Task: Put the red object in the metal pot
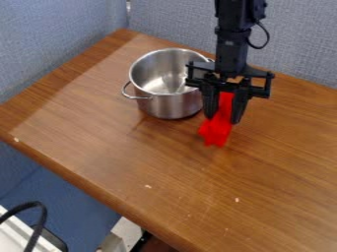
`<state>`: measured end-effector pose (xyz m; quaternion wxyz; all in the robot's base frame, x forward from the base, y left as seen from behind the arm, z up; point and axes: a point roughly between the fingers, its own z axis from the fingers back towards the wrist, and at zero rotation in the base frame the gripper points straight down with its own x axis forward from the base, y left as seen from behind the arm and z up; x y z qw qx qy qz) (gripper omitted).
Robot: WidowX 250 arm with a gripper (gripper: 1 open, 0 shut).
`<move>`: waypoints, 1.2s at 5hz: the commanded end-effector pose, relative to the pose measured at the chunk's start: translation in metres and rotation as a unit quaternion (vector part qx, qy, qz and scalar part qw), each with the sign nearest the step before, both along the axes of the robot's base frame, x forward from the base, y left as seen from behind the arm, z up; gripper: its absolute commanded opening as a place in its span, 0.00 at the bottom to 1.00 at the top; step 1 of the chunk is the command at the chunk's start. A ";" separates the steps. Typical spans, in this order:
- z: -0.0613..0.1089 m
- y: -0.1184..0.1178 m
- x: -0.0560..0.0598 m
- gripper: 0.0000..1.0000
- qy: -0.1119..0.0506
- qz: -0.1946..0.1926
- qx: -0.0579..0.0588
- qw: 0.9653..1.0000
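The red object hangs on end just above the wooden table, a short way right of the metal pot. My gripper comes straight down from above and is shut on the red object's upper end. The lower end of the block looks to be close to or just off the tabletop. The pot stands upright and its shiny inside shows nothing in it. A short handle sticks out on its left side.
Blue fabric walls rise behind the table's far corner. The table's front edge runs diagonally at the lower left, with a black cable on the floor below it.
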<state>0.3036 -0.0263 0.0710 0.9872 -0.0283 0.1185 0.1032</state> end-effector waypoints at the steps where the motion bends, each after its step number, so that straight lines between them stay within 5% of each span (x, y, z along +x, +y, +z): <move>1: 0.014 0.006 0.011 0.00 -0.025 0.012 -0.004 1.000; 6: 0.011 0.008 0.015 0.00 -0.019 0.015 -0.009 1.000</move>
